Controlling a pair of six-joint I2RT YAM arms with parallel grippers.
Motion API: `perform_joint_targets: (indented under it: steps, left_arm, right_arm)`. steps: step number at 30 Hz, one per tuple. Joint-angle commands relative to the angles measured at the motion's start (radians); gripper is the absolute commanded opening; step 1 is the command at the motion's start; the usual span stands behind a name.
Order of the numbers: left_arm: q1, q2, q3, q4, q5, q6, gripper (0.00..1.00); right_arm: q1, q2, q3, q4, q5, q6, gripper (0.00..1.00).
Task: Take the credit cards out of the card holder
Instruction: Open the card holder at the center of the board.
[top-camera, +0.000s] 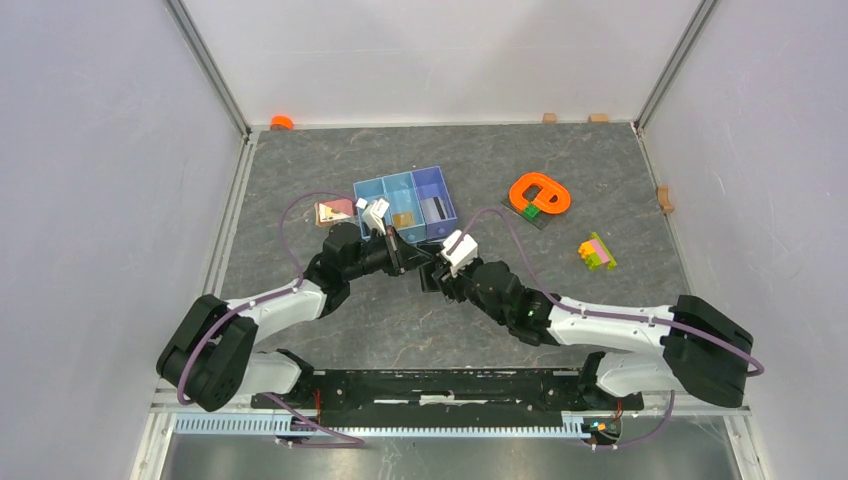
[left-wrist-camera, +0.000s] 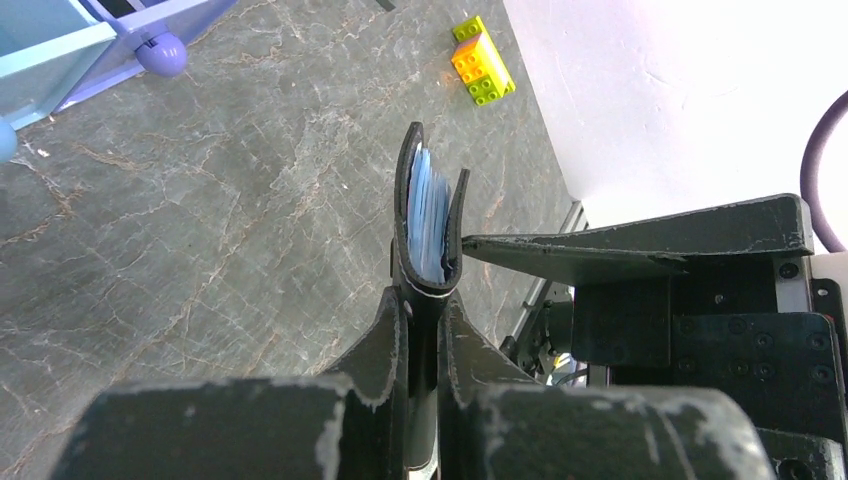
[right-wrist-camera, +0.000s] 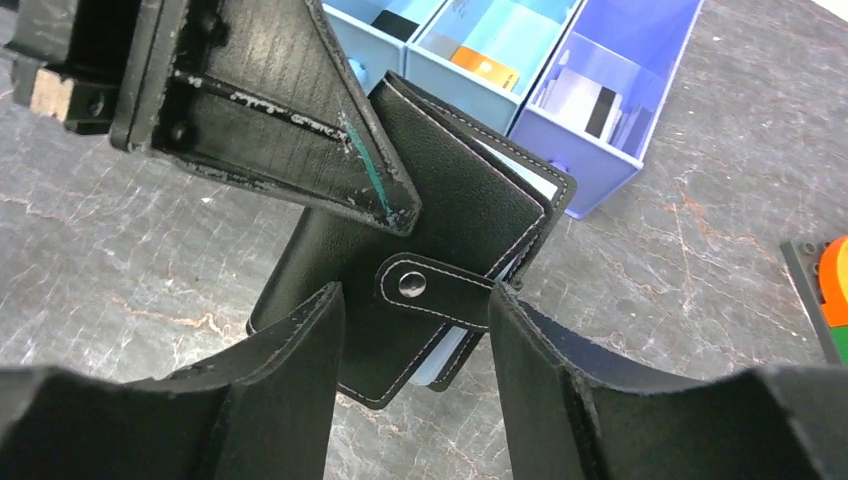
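The card holder (right-wrist-camera: 450, 210), a black stitched wallet, hangs above the table with my left gripper (left-wrist-camera: 425, 300) shut on its folded edge. Its tab with the metal snap (right-wrist-camera: 412, 285) lies across the front cover. My right gripper (right-wrist-camera: 415, 300) is open, one finger on each side of that tab, and the right-hand fingertip (right-wrist-camera: 520, 320) is at the tab's end. Seen end-on, the card holder (left-wrist-camera: 430, 215) gapes slightly and pale blue-white sheet edges (left-wrist-camera: 428, 210) show inside. Whether these are the credit cards or sleeves I cannot tell. From above, both grippers meet at the card holder (top-camera: 418, 262).
A blue three-compartment tray (top-camera: 371, 190) stands just behind the grippers with flat card-like pieces (right-wrist-camera: 590, 100) in it. An orange ring toy (top-camera: 540, 195) and a coloured block stack (top-camera: 597, 252) lie to the right. A small pink-brown object (top-camera: 333, 212) lies left of the tray.
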Motion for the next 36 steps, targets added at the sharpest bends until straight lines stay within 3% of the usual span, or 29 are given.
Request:
perform_joint_targets:
  steps: [1,4,9,15,23,26,28,32,36]
  left_arm:
    - [-0.006,-0.013,0.037,0.057,0.022,0.016,0.02]
    - [-0.006,-0.016,0.038,0.041,0.01,0.023,0.02]
    - [-0.007,-0.015,0.04,0.04,0.015,0.021,0.02]
    - [-0.006,-0.017,0.04,0.036,0.008,0.021,0.02]
    - [-0.004,-0.022,0.038,0.038,0.01,0.019,0.02]
    - [0.007,-0.028,0.023,0.088,0.034,-0.011,0.02]
    - [0.027,-0.018,0.005,0.157,0.07,-0.053,0.02]
    - [0.053,0.011,-0.025,0.306,0.134,-0.134,0.03]
    - [0.069,0.04,-0.042,0.422,0.172,-0.197,0.03]
  right_arm:
    - [0.007,0.038,0.076,-0.059,0.251,0.025,0.55]
    - [0.004,0.042,0.078,-0.099,0.403,0.061,0.48]
    - [-0.031,0.019,0.064,-0.126,0.471,0.11,0.31]
    - [-0.092,-0.032,0.032,-0.112,0.362,0.126,0.26]
    - [-0.129,-0.118,-0.012,-0.053,0.123,0.094,0.52]
    - [-0.178,-0.136,-0.043,-0.007,-0.026,0.124,0.72]
    - [-0.21,-0.143,-0.068,0.037,-0.147,0.137,0.8]
    - [-0.253,-0.146,-0.092,0.083,-0.252,0.171,0.8]
    - [-0.324,-0.152,-0.129,0.137,-0.356,0.234,0.69]
